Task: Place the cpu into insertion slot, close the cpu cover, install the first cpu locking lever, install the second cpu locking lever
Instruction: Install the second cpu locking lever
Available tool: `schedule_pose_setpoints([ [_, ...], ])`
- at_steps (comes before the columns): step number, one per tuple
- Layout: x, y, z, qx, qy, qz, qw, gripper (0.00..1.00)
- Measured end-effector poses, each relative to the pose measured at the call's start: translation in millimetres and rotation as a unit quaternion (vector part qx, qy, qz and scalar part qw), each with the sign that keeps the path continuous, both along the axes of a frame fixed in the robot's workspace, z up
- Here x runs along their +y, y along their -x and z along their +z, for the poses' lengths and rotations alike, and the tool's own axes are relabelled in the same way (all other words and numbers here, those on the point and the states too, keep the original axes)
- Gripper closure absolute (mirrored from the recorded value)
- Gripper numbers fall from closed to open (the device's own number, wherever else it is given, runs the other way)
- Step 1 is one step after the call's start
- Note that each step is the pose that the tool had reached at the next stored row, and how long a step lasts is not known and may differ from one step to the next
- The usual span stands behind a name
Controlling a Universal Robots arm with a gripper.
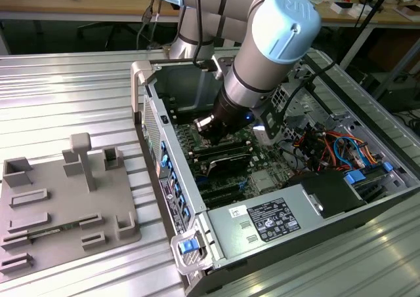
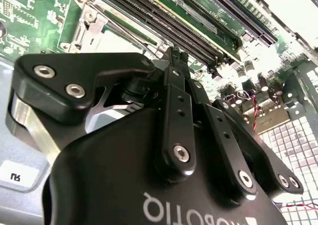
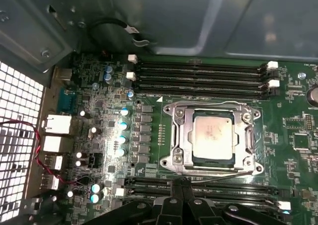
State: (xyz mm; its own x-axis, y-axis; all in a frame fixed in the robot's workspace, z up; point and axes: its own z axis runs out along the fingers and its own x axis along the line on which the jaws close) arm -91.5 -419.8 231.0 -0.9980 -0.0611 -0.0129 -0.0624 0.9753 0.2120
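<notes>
My tool hangs inside the open pc case, just beside the socket, at the side of one lever. In both wrist views its fingers look pressed together at the tips, w/ nothing between them as far as I can see.

The chip sits already in the socket, flat, silver top up. The cover lies down around it, so I judge steps 1 and 2 as done. Thin wire levers run along the socket edges; if they are hooked or not, I cannot tell.

Around: long black memory slots on both sides of the socket, close to my tool. A red and black wire is near the vent grid, well apart. On the counter lies a grey parts tray, outside the case.
</notes>
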Motion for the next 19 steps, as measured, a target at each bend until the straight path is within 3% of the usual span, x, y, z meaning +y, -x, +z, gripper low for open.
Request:
schedule_pose_setpoints([
  [6, 0.1, 2.3, -5.3, 0.0000, -0.0104, 0.000, 0.99995, 0.89],
  [13, 0.0, 4.6, -10.7, 0.0000, -0.0150, -0.001, 0.99989, 0.89],
  [16, 0.1, 4.5, -12.6, -0.0001, -0.0192, -0.004, 0.99981, 0.89],
  [19, 0.0, 4.5, -13.8, -0.0001, -0.0201, -0.005, 0.99979, 0.89],
])
